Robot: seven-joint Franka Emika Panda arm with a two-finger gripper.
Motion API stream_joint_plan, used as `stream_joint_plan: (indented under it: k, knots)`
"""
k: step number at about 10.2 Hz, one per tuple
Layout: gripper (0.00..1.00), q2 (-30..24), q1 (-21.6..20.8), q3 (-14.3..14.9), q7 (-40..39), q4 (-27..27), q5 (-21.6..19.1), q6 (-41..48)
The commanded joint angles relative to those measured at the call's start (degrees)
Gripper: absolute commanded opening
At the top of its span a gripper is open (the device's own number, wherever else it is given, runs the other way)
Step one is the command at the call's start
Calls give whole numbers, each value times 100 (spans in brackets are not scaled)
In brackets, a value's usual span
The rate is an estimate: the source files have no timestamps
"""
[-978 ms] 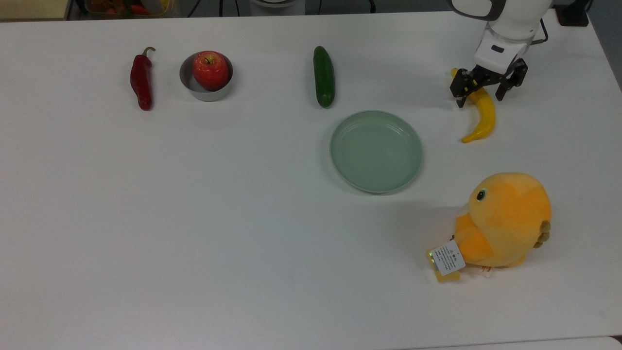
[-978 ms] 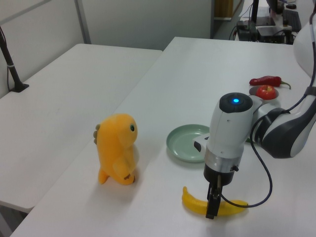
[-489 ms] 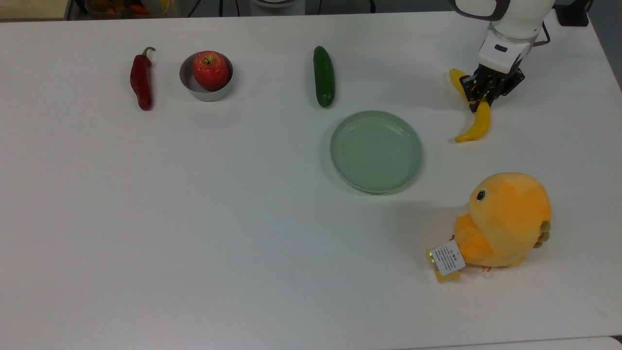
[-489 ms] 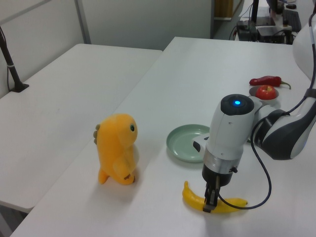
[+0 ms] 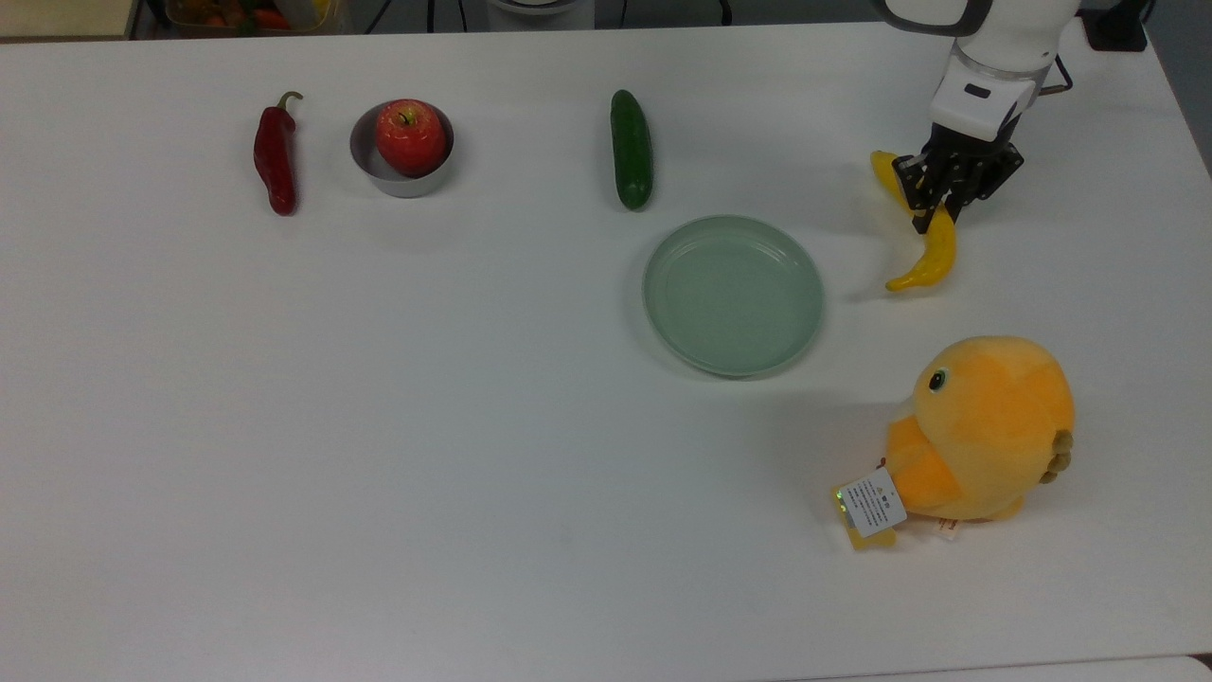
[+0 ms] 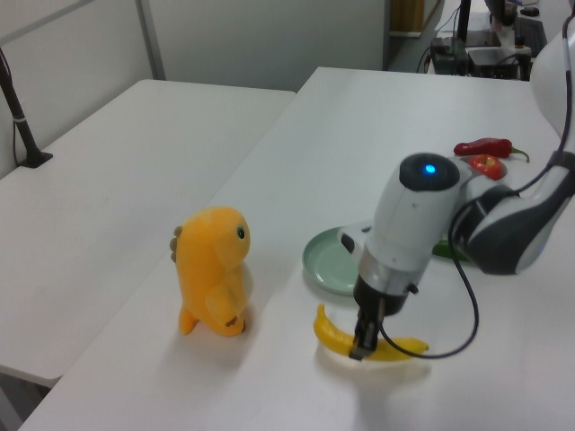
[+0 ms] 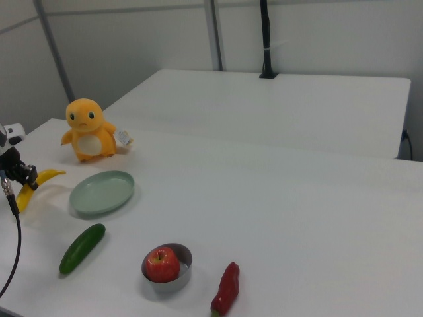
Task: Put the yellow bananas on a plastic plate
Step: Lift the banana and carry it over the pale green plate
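My gripper (image 5: pixel 937 202) is shut on the yellow banana (image 5: pixel 932 261) near its middle, at the top view's far right. The curved fruit hangs just off the white table, with a faint shadow under it. In the left view the banana (image 6: pixel 329 332) sticks out on both sides of the gripper (image 6: pixel 359 345), close to the plate's near edge. The pale green plastic plate (image 5: pixel 734 294) lies bare, to the top view's left of the banana. The right view has the banana (image 7: pixel 41 177) held by the gripper (image 7: pixel 18 176) just beside the plate (image 7: pixel 102 191).
An orange plush dinosaur (image 5: pixel 985 426) stands below the banana in the top view. A green cucumber (image 5: pixel 632 147) lies above the plate. Farther to the top view's left are a red apple (image 5: pixel 410 135) in a small grey bowl (image 5: pixel 393 180) and a red pepper (image 5: pixel 275 156).
The fingers closed around the banana, which then came up off the table. Gripper and banana shifted slightly toward the plate; in the left view they moved left.
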State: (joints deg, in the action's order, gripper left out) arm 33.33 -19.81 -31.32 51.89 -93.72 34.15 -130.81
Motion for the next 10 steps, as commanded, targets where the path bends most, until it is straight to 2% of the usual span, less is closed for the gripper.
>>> stream_joint_plan:
  k: [1, 4, 7, 9, 10]
  knots:
    - [0, -301, 205, 160, 93, 11, 162, -32]
    - [0, -503, 407, 791, -47, 161, 127, -23]
    - [0, -530, 654, 1196, -328, 117, 39, 12]
    - [0, -844, 829, 1242, -390, -407, -5, 38]
    - [0, -1151, 838, 1242, -730, -776, -257, 38]
